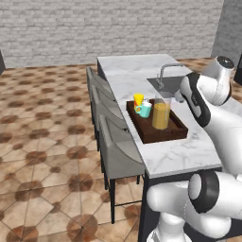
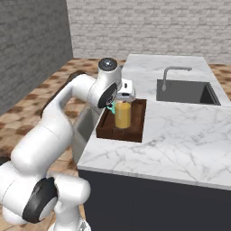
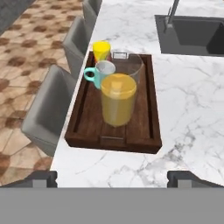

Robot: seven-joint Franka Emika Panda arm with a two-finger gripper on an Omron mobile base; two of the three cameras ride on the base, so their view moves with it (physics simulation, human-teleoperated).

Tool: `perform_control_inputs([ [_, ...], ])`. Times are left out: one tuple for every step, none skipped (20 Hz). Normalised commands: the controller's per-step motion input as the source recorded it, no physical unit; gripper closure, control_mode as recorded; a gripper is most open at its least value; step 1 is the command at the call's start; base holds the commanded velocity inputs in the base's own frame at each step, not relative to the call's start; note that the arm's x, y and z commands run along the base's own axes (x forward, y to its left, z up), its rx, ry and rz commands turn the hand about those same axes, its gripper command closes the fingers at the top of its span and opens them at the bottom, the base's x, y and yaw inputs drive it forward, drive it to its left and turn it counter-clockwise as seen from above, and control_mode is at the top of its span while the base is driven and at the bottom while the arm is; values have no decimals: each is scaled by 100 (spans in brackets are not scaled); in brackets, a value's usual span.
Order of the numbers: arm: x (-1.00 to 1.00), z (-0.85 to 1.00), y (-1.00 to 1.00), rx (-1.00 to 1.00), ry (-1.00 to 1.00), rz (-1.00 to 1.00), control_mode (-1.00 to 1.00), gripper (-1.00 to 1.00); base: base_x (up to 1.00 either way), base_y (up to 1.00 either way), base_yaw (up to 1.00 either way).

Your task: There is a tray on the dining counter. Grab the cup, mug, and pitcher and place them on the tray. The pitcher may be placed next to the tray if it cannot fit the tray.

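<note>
Three vessels standing upright inside one tray, all on the long white marble table [image 1: 179, 156]. Grey padded stools [image 1: 118, 151] lined along the table's edge toward the tiled floor. Dark rectangular sink [image 3: 192, 35] with a thin metal faucet [image 2: 173, 72] sunk into the marble, well apart from the tray, at about 1 o'clock from it in the hand view.

Dark brown wooden rectangular tray [image 3: 87, 118] with a low raised rim lying near the stool-side edge of the table, its long axis running away from the hand camera. Tall clear glass pitcher [image 3: 118, 103], amber-orange below and clear near the rim, standing about mid-tray, slightly toward the near half. Small teal mug [image 3: 101, 73] with a whitish rim at about 11 o'clock from the pitcher, just beside it or touching, handle pointing to 9 o'clock toward the stools. Small bright yellow handleless cup [image 3: 101, 50] just beyond the mug, at 12 o'clock from it, in the far corner of the tray on the stool side. Cannot tell from these views whether cup and mug touch.

End effector [image 3: 112, 177] spread fully wide, the two dark fingertips [image 3: 39, 178] far apart at the bottom corners of the hand view, nothing between them, holding nothing. Poised above the near end of the tray, clear of the pitcher.
</note>
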Motion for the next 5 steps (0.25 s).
perform_control_inputs([
  [-51,21,0,-3,0,0,-100,-100,0,0,0],
  [-51,21,1,-3,1,0,-100,-100,0,0,0],
  [-53,17,3,-3,1,0,-100,-100,0,0,0],
  [-51,12,8,-4,1,0,-100,-100,0,0,0],
  [-56,0,17,-4,1,-1,-100,-100,0,0,0],
])
